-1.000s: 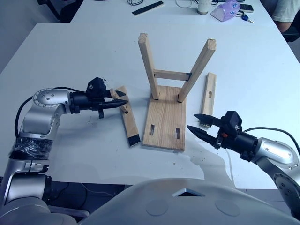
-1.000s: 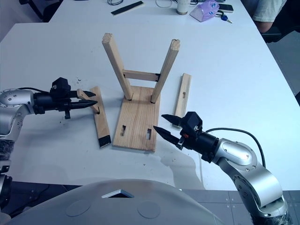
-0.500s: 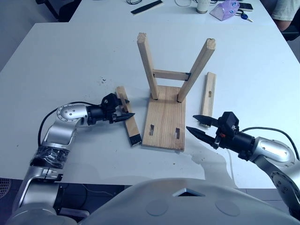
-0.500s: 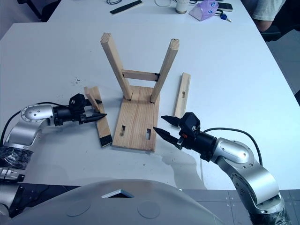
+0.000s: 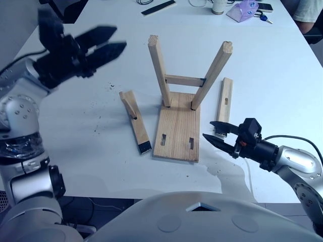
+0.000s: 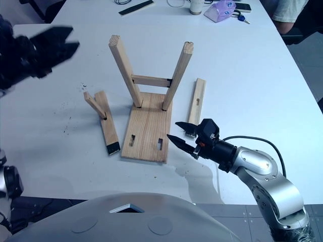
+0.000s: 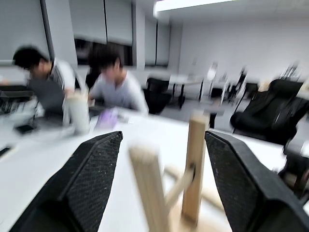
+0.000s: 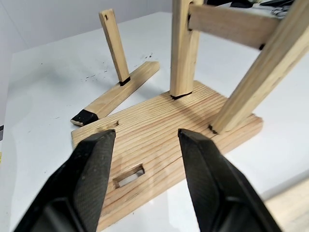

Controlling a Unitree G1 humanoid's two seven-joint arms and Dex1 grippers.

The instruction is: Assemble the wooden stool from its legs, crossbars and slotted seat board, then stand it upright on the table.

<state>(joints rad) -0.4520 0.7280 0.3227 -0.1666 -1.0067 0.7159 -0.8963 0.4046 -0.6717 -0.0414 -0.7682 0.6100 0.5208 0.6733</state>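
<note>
The slotted seat board [image 5: 176,128] lies flat on the white table. Two legs [image 5: 159,68] stand in its far slots, joined by a crossbar [image 5: 184,79]. Left of the board lies a loose leg [image 5: 140,132] with a short crossbar [image 5: 128,103] sticking up from it. Another loose leg [image 5: 225,98] lies to the right of the board. My left gripper [image 5: 118,40] hangs open, high above the table's left part, holding nothing. My right gripper [image 5: 208,130] stands open just off the board's near right corner, and its wrist view looks over the board [image 8: 159,140].
A black strip [image 5: 159,7], a cup [image 5: 218,6] and a purple object [image 5: 245,10] lie along the table's far edge. Dark specks [image 5: 108,88] dot the table left of the loose leg. The near table edge runs well nearer to me than my right gripper.
My left gripper has let go of the loose leg and risen up and away to the left, now open in the air. The right arm has barely moved.
</note>
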